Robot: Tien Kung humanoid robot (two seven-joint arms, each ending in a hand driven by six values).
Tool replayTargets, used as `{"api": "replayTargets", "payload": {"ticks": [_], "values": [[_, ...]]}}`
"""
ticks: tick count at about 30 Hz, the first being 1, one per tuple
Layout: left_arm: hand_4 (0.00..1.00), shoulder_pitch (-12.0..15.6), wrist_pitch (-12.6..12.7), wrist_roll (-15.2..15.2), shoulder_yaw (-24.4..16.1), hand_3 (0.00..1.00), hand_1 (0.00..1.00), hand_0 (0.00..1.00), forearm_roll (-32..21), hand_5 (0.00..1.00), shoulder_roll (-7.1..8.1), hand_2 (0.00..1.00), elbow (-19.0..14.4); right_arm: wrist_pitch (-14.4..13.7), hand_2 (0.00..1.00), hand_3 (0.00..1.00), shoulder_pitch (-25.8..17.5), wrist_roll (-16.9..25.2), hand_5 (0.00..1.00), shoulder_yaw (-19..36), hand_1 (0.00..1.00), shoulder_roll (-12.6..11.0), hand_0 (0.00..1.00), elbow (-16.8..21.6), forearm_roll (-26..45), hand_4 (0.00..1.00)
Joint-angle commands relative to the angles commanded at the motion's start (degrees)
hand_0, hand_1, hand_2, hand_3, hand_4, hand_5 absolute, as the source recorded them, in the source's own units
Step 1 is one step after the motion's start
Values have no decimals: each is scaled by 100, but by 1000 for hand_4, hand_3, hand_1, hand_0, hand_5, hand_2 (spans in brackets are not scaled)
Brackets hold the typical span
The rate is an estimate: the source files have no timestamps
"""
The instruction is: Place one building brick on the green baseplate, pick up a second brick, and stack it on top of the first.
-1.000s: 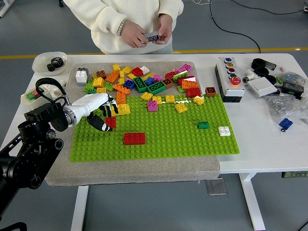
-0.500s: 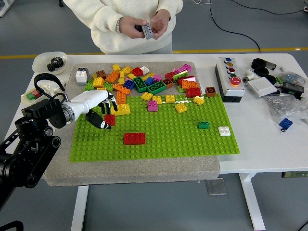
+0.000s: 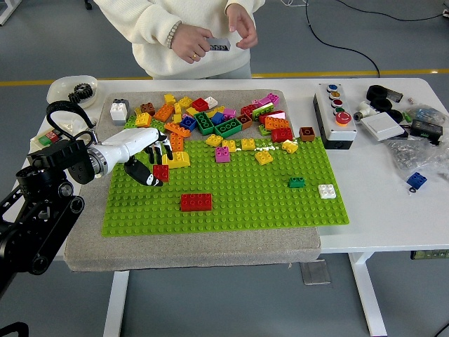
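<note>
The green baseplate (image 3: 231,189) lies on a grey mat in the middle of the table. A wide red brick (image 3: 196,202) sits on its front left part. My left hand (image 3: 156,166) reaches in from the left over the plate's left side. Its thumb and fingers are curled around a small red brick (image 3: 161,173), which is held just above the studs. A small green brick (image 3: 297,182) and a white one (image 3: 327,191) sit on the plate's right. My right arm is out of view.
A heap of loose coloured bricks (image 3: 203,119) covers the plate's far edge. A person at the far side holds a grey brick (image 3: 221,45) in one hand. A button box (image 3: 334,112) and small parts lie on the right, and a white bowl (image 3: 70,91) at the back left.
My left hand has drawn back and up a little, taking the small red brick with it. The person has turned the grey brick and raised it.
</note>
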Motion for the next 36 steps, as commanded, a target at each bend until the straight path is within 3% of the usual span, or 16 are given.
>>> {"api": "replayTargets", "payload": {"ticks": [14,36], "values": [[936,95,-136,211,110,532,435,569,-299,2,9,441,-325,-10,726,615,3,-1,344,18,656,-24,748,0,26,858],[938,193,-162,359,229,533,431,566,-662,2,-211,440,-435,-18,726,615,15,-5,343,25,656,-46,748,0,71,858]]}}
